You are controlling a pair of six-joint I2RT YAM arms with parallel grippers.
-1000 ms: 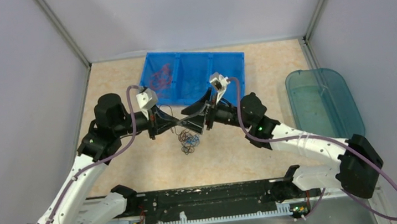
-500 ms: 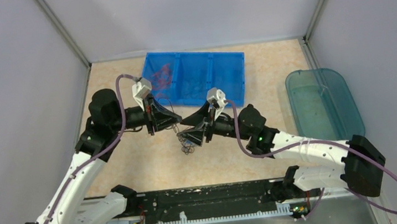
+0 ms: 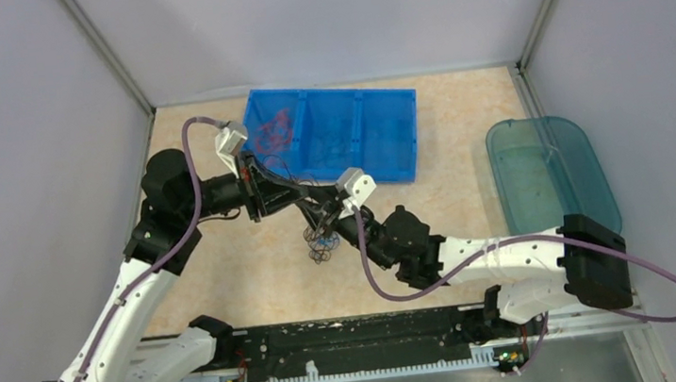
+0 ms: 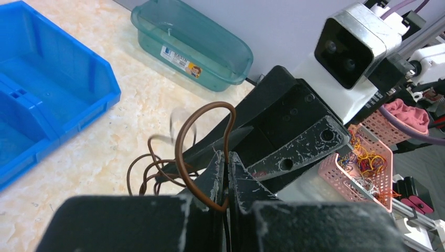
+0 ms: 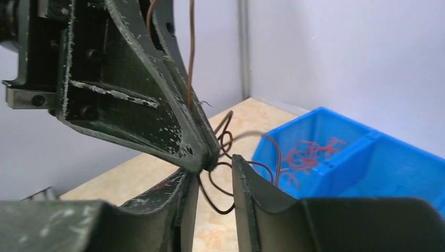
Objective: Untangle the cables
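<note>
The cables lie as a small clump (image 3: 321, 247) of blue and dark wires on the table. One brown cable (image 4: 202, 137) rises from it in curls. My left gripper (image 4: 226, 181) is shut on a loop of that brown cable, high above the clump (image 3: 304, 204). My right gripper (image 5: 214, 167) stands tip to tip with the left gripper (image 5: 209, 161), jaws narrowly open. A lower loop of the brown cable (image 5: 224, 209) hangs in the gap without being pinched. From above, the right gripper (image 3: 324, 217) sits over the clump.
A blue three-compartment bin (image 3: 373, 111) stands behind the grippers, with red cables (image 3: 273, 128) in its left compartment. A teal tub (image 3: 550, 173) sits at the right. A pink basket (image 4: 367, 164) of small wires shows off the table's near side.
The right gripper has turned almost in place, its jaws narrowing. The left gripper has risen, still holding the brown cable.
</note>
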